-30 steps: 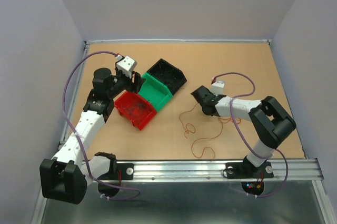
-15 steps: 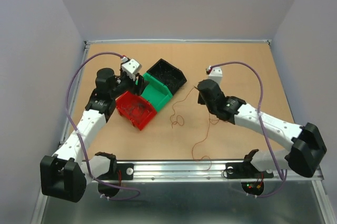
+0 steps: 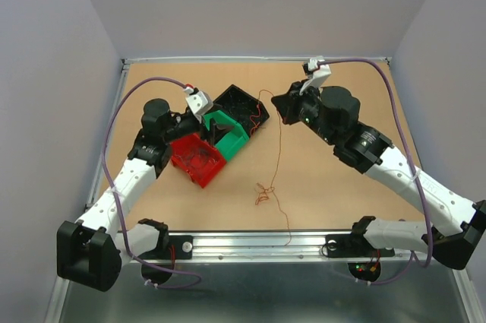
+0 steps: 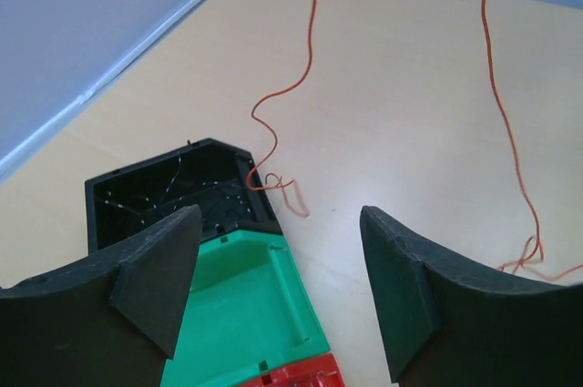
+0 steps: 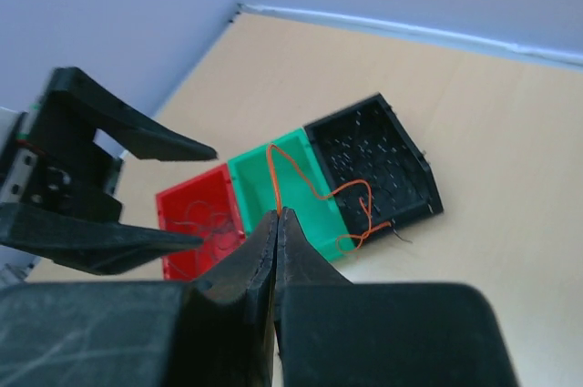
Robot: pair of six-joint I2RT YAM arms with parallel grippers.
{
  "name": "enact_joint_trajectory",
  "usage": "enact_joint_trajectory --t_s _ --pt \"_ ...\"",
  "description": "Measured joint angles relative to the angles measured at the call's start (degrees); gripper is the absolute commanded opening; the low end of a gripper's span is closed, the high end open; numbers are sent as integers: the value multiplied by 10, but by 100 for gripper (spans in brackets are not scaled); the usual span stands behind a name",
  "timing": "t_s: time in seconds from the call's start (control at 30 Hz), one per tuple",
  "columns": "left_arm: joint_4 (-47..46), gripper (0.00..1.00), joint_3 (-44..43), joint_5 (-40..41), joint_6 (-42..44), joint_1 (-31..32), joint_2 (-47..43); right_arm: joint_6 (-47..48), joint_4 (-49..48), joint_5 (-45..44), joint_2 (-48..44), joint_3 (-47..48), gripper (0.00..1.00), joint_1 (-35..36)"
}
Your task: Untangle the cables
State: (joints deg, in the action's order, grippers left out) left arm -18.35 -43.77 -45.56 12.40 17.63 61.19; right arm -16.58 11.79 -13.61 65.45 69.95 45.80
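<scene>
the right gripper has its fingers pressed together on a hair-thin reddish-orange cable, pinching it high above the table. from the pinch, one part of the cable drops in loose curves over the right side of the black bin and ends in a small curl at its rim. the other part hangs almost straight down to a small knotted clump lying on the table well in front of the bins, with a tail running on toward the near edge. the left gripper hovers over the green bin with its fingers wide apart, holding nothing. one orange cable shows, seen as two separate strands in the left wrist view. three bins stand touching in a row: red bin, then green, then black. thin dark wires lie curled in the red bin, too fine to count.
</scene>
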Motion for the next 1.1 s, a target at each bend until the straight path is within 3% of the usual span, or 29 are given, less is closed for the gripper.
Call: enact_joint_trajectory --t_s 0.37,0.53,0.8,0.9,0.93,1.0,1.03,1.1 --pt "-66 89 -59 -103 -59 5 23 24 -3 86 84 180 0 0" --pt "-98 89 -75 -125 -86 44 61 33 -4 109 145 276 1 0" --pt "-117 87 -127 -51 -108 115 162 38 -5 122 194 372 1 0" --pt "-119 75 -149 10 -112 119 208 38 -4 123 206 398 1 0" --pt "-119 62 -155 25 -112 119 224 38 -3 123 210 408 1 0" --pt "-118 45 -164 49 -112 119 252 37 -4 125 218 430 1 0" --pt "-116 28 -167 61 -114 118 269 37 -3 125 221 439 1 0" --pt "-109 6 -167 77 -118 116 290 37 -4 125 224 452 1 0"
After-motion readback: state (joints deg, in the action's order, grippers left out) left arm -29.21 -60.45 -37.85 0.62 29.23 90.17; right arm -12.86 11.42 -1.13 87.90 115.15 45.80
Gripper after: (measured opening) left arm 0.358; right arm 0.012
